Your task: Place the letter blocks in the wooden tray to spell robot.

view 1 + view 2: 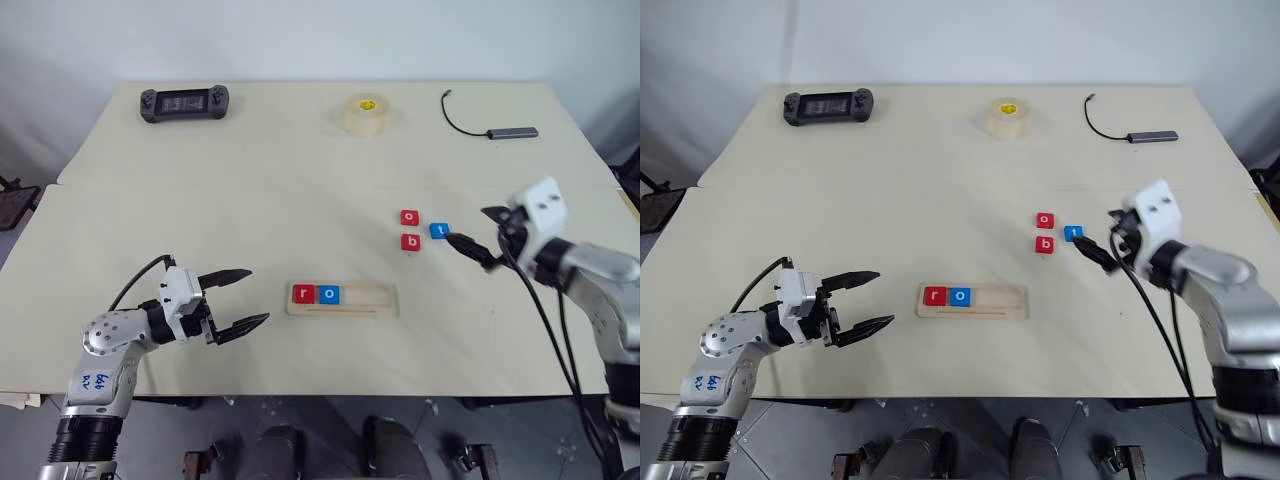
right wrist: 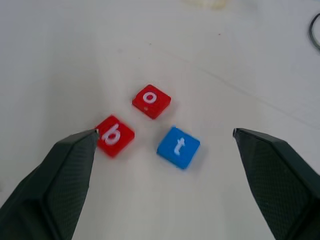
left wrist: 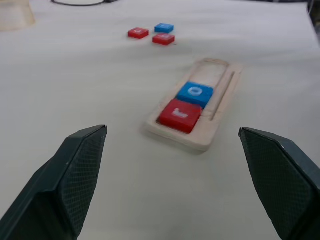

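Letter blocks r (image 1: 303,294) and o (image 1: 330,294) already sit at the left end of the wooden tray (image 1: 341,300) near the desk's front edge. Red b (image 2: 114,135), red o (image 2: 151,101) and blue t (image 2: 178,147) lie loose toward the right edge, where the right claw (image 2: 165,150) hovers spread and empty. Third letter is due, I'd say, so it must close on b; the left claw (image 1: 240,298) gapes idle beside the tray.

Probably a lab: bare pale table (image 1: 300,180), handheld controller (image 1: 184,103), tape roll (image 1: 366,114), cabled adapter (image 1: 512,132).

white "o" on red block (image 2: 151,101), "b" on red block (image 2: 114,135), "t" on blue block (image 2: 178,147)
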You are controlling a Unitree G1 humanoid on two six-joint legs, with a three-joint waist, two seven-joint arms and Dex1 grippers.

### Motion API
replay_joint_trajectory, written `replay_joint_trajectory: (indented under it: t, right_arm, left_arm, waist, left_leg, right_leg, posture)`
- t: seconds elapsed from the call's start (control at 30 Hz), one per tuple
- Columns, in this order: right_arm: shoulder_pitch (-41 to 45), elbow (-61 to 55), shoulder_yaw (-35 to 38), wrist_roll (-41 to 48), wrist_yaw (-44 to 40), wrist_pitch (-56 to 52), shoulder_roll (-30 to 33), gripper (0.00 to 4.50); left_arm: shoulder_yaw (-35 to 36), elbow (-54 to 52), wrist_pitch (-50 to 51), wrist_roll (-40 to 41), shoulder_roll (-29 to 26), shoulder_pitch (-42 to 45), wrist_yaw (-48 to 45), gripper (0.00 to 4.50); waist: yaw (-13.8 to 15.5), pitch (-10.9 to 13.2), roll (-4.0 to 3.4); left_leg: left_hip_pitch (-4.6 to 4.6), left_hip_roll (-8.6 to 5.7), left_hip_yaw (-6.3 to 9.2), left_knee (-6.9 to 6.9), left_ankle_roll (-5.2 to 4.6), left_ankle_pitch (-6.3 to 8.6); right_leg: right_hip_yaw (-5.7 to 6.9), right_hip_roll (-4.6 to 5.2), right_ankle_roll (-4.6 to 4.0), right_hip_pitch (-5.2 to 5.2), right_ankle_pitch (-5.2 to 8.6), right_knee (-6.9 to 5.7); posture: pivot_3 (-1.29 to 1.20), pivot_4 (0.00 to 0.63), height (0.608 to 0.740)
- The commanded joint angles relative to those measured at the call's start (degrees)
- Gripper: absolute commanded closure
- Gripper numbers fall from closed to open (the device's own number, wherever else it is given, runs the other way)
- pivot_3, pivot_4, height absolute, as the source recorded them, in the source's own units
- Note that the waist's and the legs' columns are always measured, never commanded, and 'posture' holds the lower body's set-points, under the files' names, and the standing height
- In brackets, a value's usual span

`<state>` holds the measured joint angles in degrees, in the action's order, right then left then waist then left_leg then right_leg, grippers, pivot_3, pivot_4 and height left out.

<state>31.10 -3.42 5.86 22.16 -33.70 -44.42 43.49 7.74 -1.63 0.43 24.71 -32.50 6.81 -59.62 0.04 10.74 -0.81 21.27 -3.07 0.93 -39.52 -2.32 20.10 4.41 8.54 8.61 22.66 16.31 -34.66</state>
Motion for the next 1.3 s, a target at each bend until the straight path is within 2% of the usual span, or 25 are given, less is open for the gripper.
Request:
replay_joint_trajectory:
  t: [0.03, 0.23, 0.63, 0.93, 1.13, 1.3]
  right_arm:
    - [6.4, 4.8, -2.6, -2.5, 4.0, -8.2, -1.4, 0.00]
    - [12.7, 10.6, -5.2, -4.4, 4.9, -12.7, -3.8, 0.00]
    - [13.4, 10.8, -5.3, -5.2, 4.3, -13.1, -4.5, 0.00]
    - [14.0, 4.9, -4.0, -3.3, 7.6, -21.6, -10.7, 0.00]
    - [15.0, 6.1, -3.3, -5.2, 10.9, -20.1, -13.8, 0.00]
    - [15.5, 4.9, -2.0, -4.6, 13.5, -24.0, -14.8, 0.00]
  left_arm:
    - [0.9, -2.5, -0.6, 0.3, 0.1, -0.6, 1.5, 0.02]
    - [1.0, -3.0, -0.9, 0.5, 0.5, -0.8, 2.9, 0.02]
    - [1.0, -4.3, -1.3, 0.3, 0.4, -1.7, 4.1, 0.02]
    - [0.5, -4.6, -1.8, 0.0, 0.7, -2.1, 4.4, 0.02]
    - [-0.2, -4.8, -2.1, -0.4, 1.0, -2.0, 4.6, 0.02]
    - [0.4, -4.5, -2.5, -0.3, 0.8, -1.9, 4.9, 0.02]
  waist:
    - [0.3, 0.0, 0.00]
    - [0.1, 0.0, 0.00]
    - [-0.2, 0.0, 0.00]
    - [-0.2, 0.0, -0.01]
    - [-0.1, 0.0, -0.01]
    - [-0.3, 0.0, -0.01]
  left_leg:
    - [0.03, -0.02, 0.04, 0.00, 0.00, 0.00]
    - [0.06, -0.12, 0.03, 0.06, -0.06, 0.04]
    - [0.05, -0.11, -0.05, 0.15, -0.06, 0.03]
    - [0.05, -0.09, -0.05, 0.16, -0.05, 0.03]
    - [0.05, -0.13, -0.02, 0.17, -0.05, 0.03]
    - [0.05, -0.13, -0.04, 0.20, -0.05, 0.03]
  right_leg:
    - [0.01, 0.01, 0.00, 0.00, 0.00, 0.02]
    - [0.04, 0.02, -0.01, 0.03, 0.00, 0.02]
    - [0.02, 0.00, 0.00, 0.09, 0.00, 0.02]
    - [0.01, -0.01, 0.00, 0.11, 0.00, 0.02]
    - [0.00, 0.00, 0.00, 0.14, 0.00, -0.04]
    - [0.00, -0.01, -0.01, 0.17, 0.00, -0.05]
  posture:
    - [0.00, 0.150, 0.740]
    - [0.00, 0.150, 0.740]
    - [0.00, 0.150, 0.740]
    - [0.00, 0.150, 0.740]
    - [0.00, 0.150, 0.740]
    - [0.00, 0.150, 0.740]
